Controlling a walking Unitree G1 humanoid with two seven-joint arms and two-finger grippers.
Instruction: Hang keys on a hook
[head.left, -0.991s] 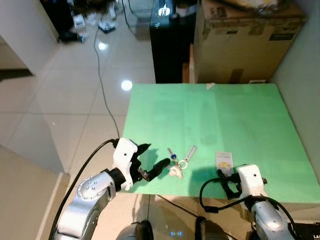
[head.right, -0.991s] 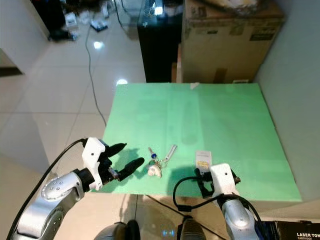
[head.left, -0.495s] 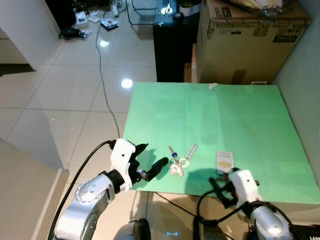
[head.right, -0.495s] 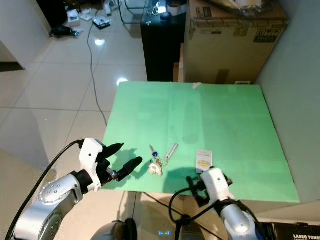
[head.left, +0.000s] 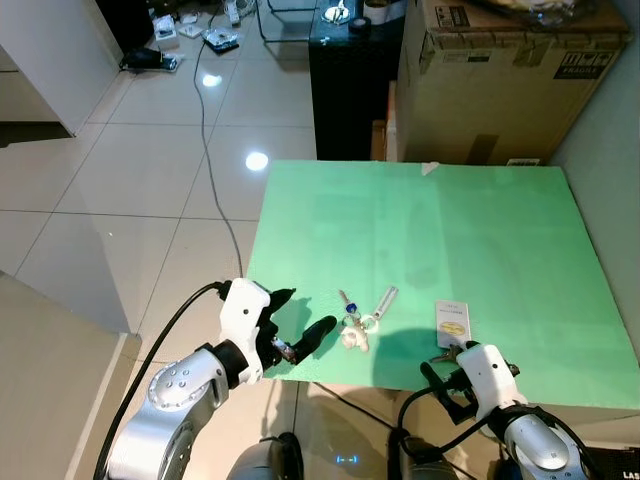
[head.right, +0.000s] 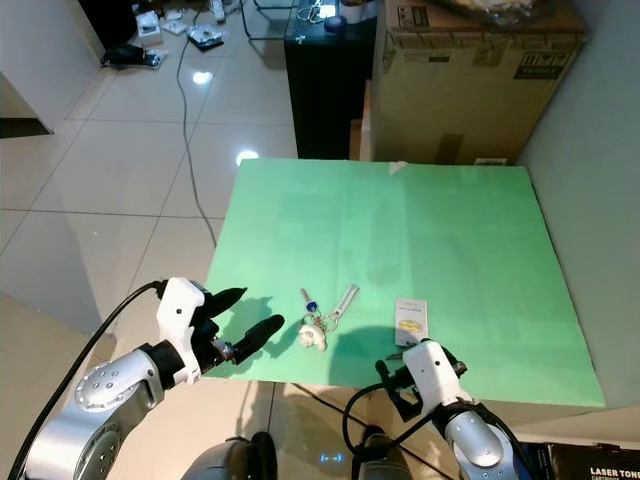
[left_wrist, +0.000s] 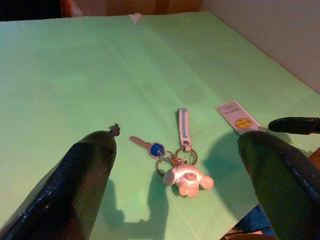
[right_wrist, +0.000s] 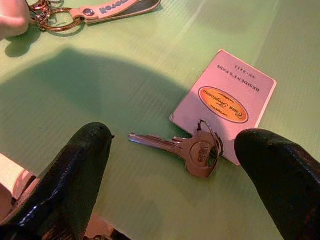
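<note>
Keys not yet gripped.
Right claw (right_wrist: 170, 165) has been lowered, open, over the key (right_wrist: 186, 148); left claw (left_wrist: 175, 165) open, empty.

cardboard box (head.left: 505, 75): top cut by frame edge | floor clutter (head.left: 190, 25): too small to identify

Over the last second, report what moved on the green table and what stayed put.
The right gripper drew back toward the table's near edge, open over the silver key on its pass card. Nothing was grasped. The left gripper stayed open before the key bunch; keys and green table unchanged. The camera shifted slightly.
</note>
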